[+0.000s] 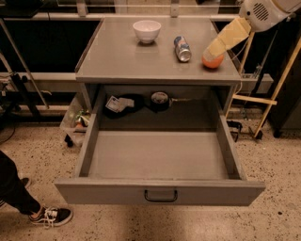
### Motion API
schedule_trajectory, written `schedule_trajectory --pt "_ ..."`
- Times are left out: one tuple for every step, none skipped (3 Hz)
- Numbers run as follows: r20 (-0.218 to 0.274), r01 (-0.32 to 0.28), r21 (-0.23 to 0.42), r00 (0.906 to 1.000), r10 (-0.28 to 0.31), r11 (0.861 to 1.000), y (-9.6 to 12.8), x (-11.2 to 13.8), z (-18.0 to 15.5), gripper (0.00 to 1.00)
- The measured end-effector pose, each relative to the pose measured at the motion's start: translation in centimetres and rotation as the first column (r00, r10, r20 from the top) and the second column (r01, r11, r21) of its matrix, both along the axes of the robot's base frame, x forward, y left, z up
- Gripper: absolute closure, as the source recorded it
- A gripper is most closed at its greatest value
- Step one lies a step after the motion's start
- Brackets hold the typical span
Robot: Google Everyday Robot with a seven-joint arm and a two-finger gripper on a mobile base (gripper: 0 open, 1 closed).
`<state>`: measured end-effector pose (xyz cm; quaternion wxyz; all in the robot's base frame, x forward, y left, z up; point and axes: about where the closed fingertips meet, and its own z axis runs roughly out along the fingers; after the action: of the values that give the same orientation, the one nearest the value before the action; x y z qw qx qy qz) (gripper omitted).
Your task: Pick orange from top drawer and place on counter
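The orange (213,61) rests on the grey counter (127,59) near its right front corner. My gripper (211,50), tan and slanting down from the upper right, sits over the orange's top and is well clear of it. The white arm housing (263,10) is at the top right corner. The top drawer (160,155) is pulled fully out below the counter. Its floor is bare, and its front panel carries a small dark handle (161,196).
A white bowl (146,30) and a silver-blue can (182,48) lying on its side are on the counter's back half. Dark objects (141,102) lie in the recess behind the drawer. A person's leg and shoe (47,215) are at lower left. Wooden rails (275,89) stand at right.
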<state>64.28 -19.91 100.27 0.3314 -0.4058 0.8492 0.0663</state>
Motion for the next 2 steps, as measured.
schedule_trajectory --pt "-0.049 -0.059 0.028 0.9969 0.061 0.998 -0.6 -0.7 -0.6 0.0" --pt "-0.079 -0.212 0.118 0.972 0.222 0.97 -1.8 -3.0 -0.6 0.0"
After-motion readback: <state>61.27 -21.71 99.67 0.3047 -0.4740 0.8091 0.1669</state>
